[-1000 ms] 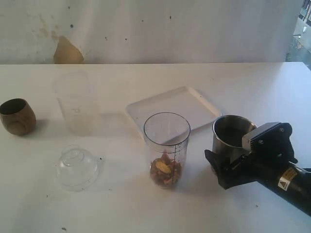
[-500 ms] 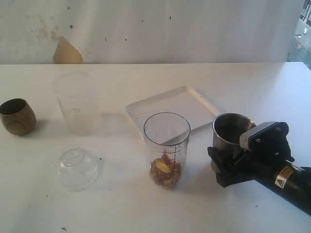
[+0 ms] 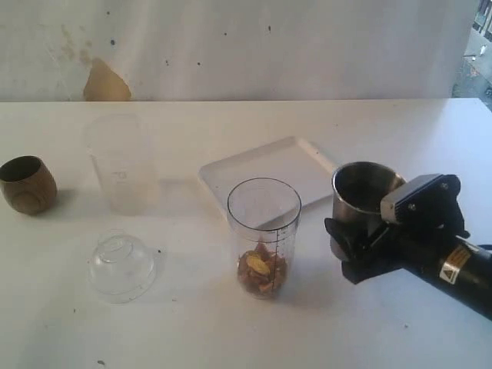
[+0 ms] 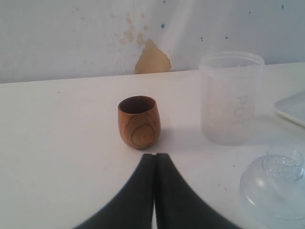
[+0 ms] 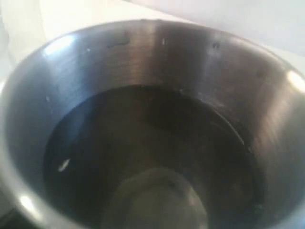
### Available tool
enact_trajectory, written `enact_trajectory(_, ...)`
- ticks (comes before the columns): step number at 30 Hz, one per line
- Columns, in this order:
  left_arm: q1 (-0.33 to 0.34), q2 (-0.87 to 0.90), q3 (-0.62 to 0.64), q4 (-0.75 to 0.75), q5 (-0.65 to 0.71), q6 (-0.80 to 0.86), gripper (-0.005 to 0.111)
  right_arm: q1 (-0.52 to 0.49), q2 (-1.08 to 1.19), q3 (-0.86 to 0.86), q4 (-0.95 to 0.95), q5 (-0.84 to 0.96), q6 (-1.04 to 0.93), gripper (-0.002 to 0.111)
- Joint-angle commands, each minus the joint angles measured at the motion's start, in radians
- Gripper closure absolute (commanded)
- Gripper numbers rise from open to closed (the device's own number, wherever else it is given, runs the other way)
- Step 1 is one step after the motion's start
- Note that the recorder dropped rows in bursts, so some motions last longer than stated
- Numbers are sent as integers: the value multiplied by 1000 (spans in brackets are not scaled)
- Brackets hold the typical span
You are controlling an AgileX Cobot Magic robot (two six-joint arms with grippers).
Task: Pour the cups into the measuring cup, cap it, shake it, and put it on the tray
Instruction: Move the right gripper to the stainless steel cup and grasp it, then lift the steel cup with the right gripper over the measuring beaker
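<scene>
The steel tumbler [image 3: 364, 198] hangs a little above the table, right of the measuring cup [image 3: 264, 231], with my right gripper [image 3: 352, 244] shut round it. In the right wrist view the tumbler's wall [image 5: 157, 52] fills the frame with dark liquid inside, and the fingers are hidden. The measuring cup stands upright with brown and yellow bits at its bottom. The wooden cup [image 3: 28, 184] stands at the far left. My left gripper [image 4: 155, 155] is shut and empty well short of the wooden cup [image 4: 138, 121]. The white tray [image 3: 307, 157] lies behind the measuring cup.
A frosted plastic cup [image 3: 119, 163] stands right of the wooden cup and also shows as the frosted cup [image 4: 230, 98] in the left wrist view. A clear dome lid [image 3: 121, 266] lies in front of it. A wall runs along the table's far edge.
My right gripper has raised the steel tumbler slightly and carried it a little left, toward the measuring cup. Nothing else has moved.
</scene>
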Motion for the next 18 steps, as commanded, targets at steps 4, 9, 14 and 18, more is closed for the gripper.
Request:
enact_trajectory(4, 0, -5, 3, 3, -10, 1, 106, 26, -178, -109, -102, 152, 105, 108)
enact_trajectory(9, 0, -5, 3, 3, -10, 1, 106, 102, -229, -175, -104, 248, 90, 108)
enact_trajectory(14, 0, -5, 3, 3, -10, 1, 106, 141, -237, -242, -104, 344, 36, 108)
enact_trajectory(18, 0, -5, 3, 3, -10, 1, 106, 141, -237, -275, -106, 369, 27, 108)
